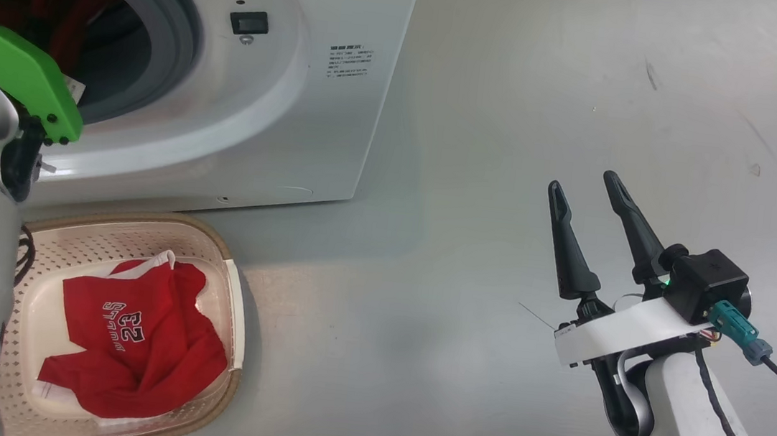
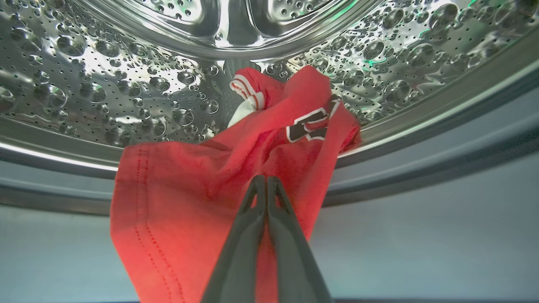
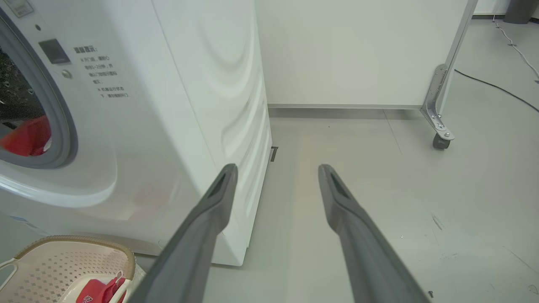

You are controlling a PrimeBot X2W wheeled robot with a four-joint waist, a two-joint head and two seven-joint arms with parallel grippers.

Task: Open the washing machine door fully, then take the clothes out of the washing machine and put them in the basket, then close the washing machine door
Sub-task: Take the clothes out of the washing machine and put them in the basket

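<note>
Left gripper (image 2: 266,180) clamped on the clothes (image 2: 189,181), fabric running to twelve o'clock inside the washing machine (image 2: 84,84); right gripper (image 1: 583,181) spread wide.

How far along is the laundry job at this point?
Done: the washing machine stands open and one red jersey lies in the basket. In hand: the left gripper is shut on a second red garment inside the drum; the right gripper hangs open. Left: basket that garment, then close the door.
</note>
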